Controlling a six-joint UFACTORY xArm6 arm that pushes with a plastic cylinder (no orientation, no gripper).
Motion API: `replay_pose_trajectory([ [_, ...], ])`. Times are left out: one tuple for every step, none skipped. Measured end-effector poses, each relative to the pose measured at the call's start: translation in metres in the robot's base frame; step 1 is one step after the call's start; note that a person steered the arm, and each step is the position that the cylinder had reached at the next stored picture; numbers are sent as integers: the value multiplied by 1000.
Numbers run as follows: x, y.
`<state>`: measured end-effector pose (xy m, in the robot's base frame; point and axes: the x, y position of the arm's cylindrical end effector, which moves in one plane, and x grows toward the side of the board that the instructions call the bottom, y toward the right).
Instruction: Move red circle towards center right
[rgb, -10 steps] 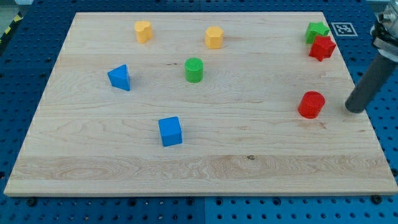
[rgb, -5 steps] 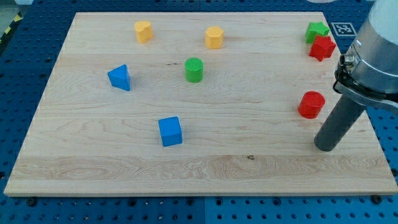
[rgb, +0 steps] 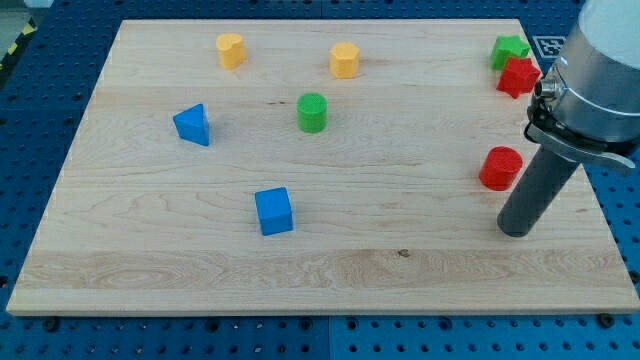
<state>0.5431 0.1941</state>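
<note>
The red circle (rgb: 500, 168) is a short red cylinder on the wooden board (rgb: 400, 260), at the view's right, about mid height. My tip (rgb: 513, 230) rests on the board just below it and slightly to its right, a small gap apart. The dark rod rises up and to the right from the tip toward the grey arm body.
A red star (rgb: 518, 76) and a green star (rgb: 509, 50) sit at the top right corner. A green cylinder (rgb: 312, 112), two yellow blocks (rgb: 344, 60) (rgb: 230, 49), a blue triangle (rgb: 192, 125) and a blue cube (rgb: 273, 211) lie further left.
My tip moved from the red circle's right side down and leftward to just below it. No block has moved.
</note>
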Motion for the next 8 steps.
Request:
replay_pose_trajectory([
  [-5, -5],
  [-23, -25],
  [-42, -25],
  [-52, -17],
  [-56, -1],
  [-60, 7],
  [-72, 10],
  [-74, 16],
])
